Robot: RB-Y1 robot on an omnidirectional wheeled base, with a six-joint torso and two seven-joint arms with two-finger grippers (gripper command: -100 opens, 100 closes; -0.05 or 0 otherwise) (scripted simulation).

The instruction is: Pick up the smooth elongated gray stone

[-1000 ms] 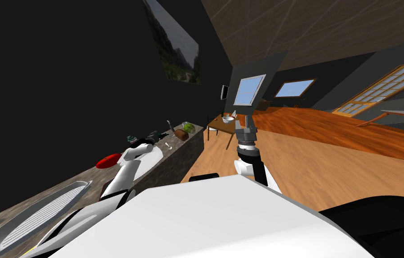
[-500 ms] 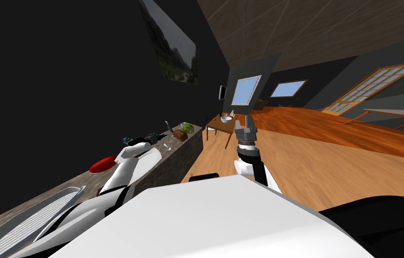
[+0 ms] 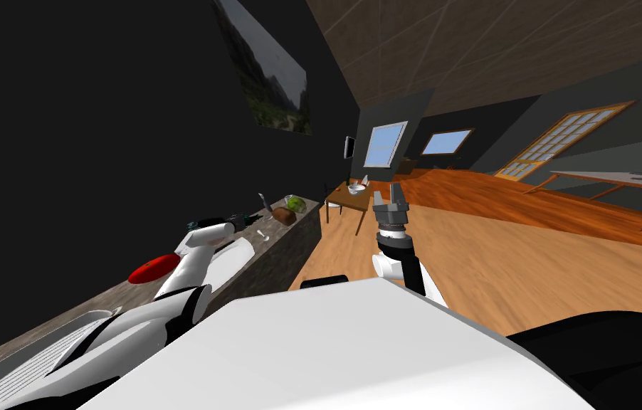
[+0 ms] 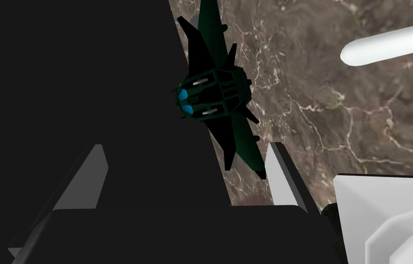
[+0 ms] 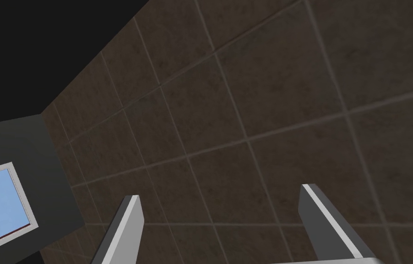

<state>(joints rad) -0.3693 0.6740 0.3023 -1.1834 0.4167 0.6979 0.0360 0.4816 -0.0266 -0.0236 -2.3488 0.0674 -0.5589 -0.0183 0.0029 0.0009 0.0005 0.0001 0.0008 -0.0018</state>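
**Counter** (image 4: 338, 114): a long top of dark brown marbled stone with pale veins. Its back edge butts against a flat black wall (image 3: 99, 142). Its front edge drops to a wide floor of orange-brown wood planks (image 3: 526, 270).

**Left gripper** (image 4: 186, 145): two thin, light grey blade fingers spread wide, with nothing held between them. It hangs over the counter's back edge, with one finger in front of the wall and the other over the marble.

**Spiky winged toy** (image 4: 214, 96): black and dark green with two blue lights. It lies on the counter against the wall, ahead of the fingers. One wing tip is just beside the finger on the counter side; whether they touch cannot be told.

**Smooth elongated stone** (image 4: 388, 43): round-ended and drawn white. It lies flat on the marble past the toy, toward the counter's front. It is well apart from both fingers and untouched.

**Flat red round piece** (image 3: 152, 269): sits on the counter beside the left forearm.

**Brown lump** (image 3: 284, 215) and **green round thing** (image 3: 296, 204): sit together at the counter's far end.

**Right gripper** (image 3: 387, 191): raised over the floor, fingers apart, empty.
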